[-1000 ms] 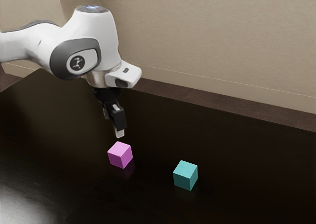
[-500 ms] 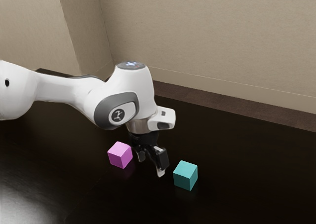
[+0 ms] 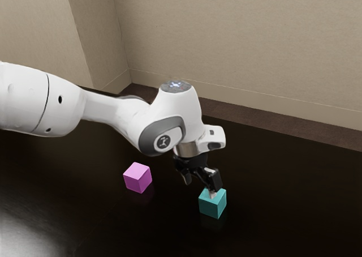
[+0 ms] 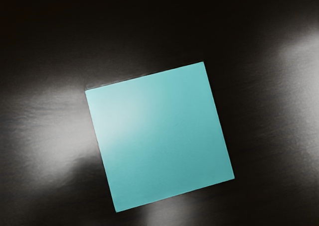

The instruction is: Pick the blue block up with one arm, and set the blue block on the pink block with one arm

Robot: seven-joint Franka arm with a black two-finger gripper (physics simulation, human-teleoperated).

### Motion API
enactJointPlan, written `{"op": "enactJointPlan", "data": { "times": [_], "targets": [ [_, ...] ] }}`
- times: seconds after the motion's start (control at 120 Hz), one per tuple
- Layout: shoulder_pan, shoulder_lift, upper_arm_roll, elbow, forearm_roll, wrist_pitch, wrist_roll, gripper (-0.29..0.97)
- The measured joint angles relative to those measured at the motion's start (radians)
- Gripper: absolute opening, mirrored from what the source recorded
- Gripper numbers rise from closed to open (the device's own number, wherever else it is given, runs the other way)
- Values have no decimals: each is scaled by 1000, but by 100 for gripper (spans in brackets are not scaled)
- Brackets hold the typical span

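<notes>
Counting gave one blue block (image 3: 212, 203), one pink block (image 3: 137, 177), one gripper (image 3: 199, 187), spread open over the blue; the wrist view added its square top face.

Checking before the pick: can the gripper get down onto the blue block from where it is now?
Probably yes. The gripper hangs just above the blue block, nothing stands between them, and the pink block sits well apart on the table.

Blue block (image 3: 214, 206) apart from pink block (image 3: 137, 177)
</notes>
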Motion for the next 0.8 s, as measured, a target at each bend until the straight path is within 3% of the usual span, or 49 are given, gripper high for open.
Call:
{"op": "enactJointPlan", "data": {
  "times": [0.3, 0.8],
  "targets": [
    [5, 113, 5, 112, 28, 5, -50, 68],
    [1, 167, 5, 141, 38, -43, -120, 68]
  ]
}}
